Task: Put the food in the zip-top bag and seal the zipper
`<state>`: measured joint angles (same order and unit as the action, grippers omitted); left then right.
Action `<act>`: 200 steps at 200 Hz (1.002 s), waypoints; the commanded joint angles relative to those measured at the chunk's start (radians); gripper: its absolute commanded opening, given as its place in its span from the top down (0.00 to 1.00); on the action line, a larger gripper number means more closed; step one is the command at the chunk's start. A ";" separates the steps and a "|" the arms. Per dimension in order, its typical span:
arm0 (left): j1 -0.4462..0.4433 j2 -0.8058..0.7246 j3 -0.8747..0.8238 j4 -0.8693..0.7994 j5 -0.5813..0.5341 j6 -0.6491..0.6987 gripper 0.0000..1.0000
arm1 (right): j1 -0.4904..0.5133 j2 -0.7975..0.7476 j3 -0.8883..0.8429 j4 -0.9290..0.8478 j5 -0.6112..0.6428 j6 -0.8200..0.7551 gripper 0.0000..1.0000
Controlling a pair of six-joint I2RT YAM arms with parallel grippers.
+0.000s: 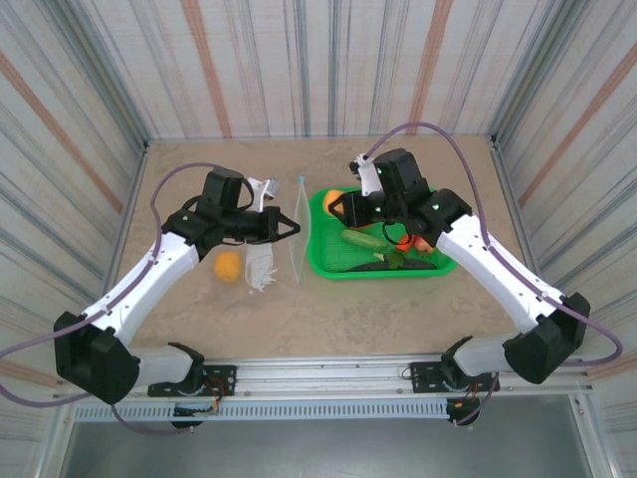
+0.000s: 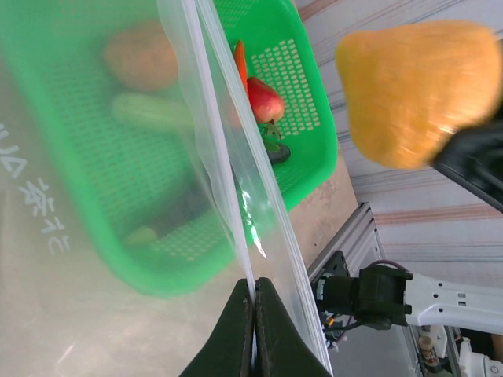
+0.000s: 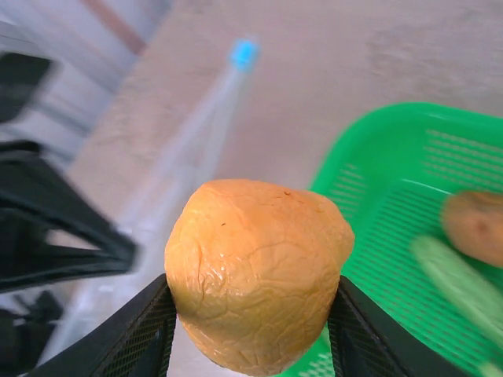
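A small orange [image 1: 228,265] lies on the desk [image 1: 398,329] beside the zip-top bag [image 1: 261,267], whose edge the left pincer [image 2: 255,302] pinches closed. Just right of the bag, the right pincer [image 3: 251,334] grips the orange pepper [image 3: 255,267] over the green basket [image 1: 398,272] and its left rim. Bare desk lies beyond.

The tabletop [image 1: 328,309] is seen as a pale beige surface with a faint mottled, stone-like pattern. It is evenly lit, and only soft shadows are cast on it. It is enclosed on three sides by corrugated panels: a back wall [image 1: 299,60], a left wall [image 1: 60,149] and a right wall [image 1: 587,110]. All are striped in white and grey, with occasional reddish-brown bands. An aluminium rail [image 1: 328,372] is mounted along the near edge, and a plain grey surface [image 1: 328,448] is seen below it. In the left wrist view, striped panelling [image 2: 409,192] is seen beyond the tabletop [image 2: 334,216]. In the right wrist view, the beige tabletop [image 3: 377,55] is blurred.
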<state>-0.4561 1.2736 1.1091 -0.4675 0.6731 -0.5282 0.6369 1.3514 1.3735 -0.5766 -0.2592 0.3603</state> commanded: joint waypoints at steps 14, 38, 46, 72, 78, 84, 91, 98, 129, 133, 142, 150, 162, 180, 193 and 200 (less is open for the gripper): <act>-0.006 0.016 0.031 0.001 0.033 -0.009 1.00 | 0.021 0.026 0.027 0.138 -0.198 0.145 0.48; -0.006 0.020 0.029 0.010 0.033 -0.013 1.00 | 0.033 0.065 0.020 0.213 -0.266 0.210 0.48; -0.006 0.018 0.028 0.015 0.033 -0.013 1.00 | 0.035 0.078 0.013 0.238 -0.290 0.235 0.48; -0.002 0.020 0.040 0.007 0.029 -0.008 1.00 | 0.043 0.122 -0.008 0.331 -0.372 0.317 0.47; 0.000 0.019 0.045 0.002 0.029 -0.007 1.00 | 0.049 0.126 -0.010 0.333 -0.370 0.315 0.47; 0.002 0.015 0.047 -0.002 0.029 -0.006 1.00 | 0.053 0.130 -0.013 0.327 -0.366 0.310 0.47; 0.006 0.009 0.051 -0.005 0.027 -0.005 1.00 | 0.054 0.132 -0.018 0.319 -0.362 0.305 0.47; 0.010 0.002 0.052 -0.012 0.024 -0.003 1.00 | 0.053 0.134 -0.025 0.311 -0.364 0.300 0.47; 0.025 -0.017 0.063 -0.028 0.014 0.004 1.00 | 0.041 0.097 -0.095 0.302 -0.355 0.296 0.48; 0.027 -0.017 0.066 -0.030 0.014 0.004 1.00 | 0.040 0.093 -0.104 0.303 -0.351 0.296 0.48; 0.027 -0.017 0.070 -0.033 0.014 0.005 1.00 | 0.038 0.082 -0.124 0.301 -0.346 0.296 0.48; 0.027 -0.015 0.075 -0.034 0.015 0.004 1.00 | 0.037 0.075 -0.144 0.306 -0.342 0.300 0.48; 0.027 -0.014 0.082 -0.034 0.016 0.004 1.00 | 0.037 0.063 -0.168 0.315 -0.336 0.305 0.48; 0.027 -0.015 0.096 -0.043 0.013 0.005 1.00 | 0.038 0.053 -0.179 0.285 -0.307 0.286 0.48; 0.027 -0.017 0.110 -0.054 0.010 0.011 1.00 | 0.037 0.047 -0.179 0.245 -0.276 0.261 0.48; 0.027 -0.019 0.118 -0.058 0.009 0.013 1.00 | 0.037 0.045 -0.175 0.223 -0.258 0.246 0.48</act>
<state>-0.4271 1.2819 1.1606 -0.5415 0.6559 -0.5278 0.6682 1.4189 1.2114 -0.2649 -0.5678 0.6449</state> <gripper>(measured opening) 0.053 0.521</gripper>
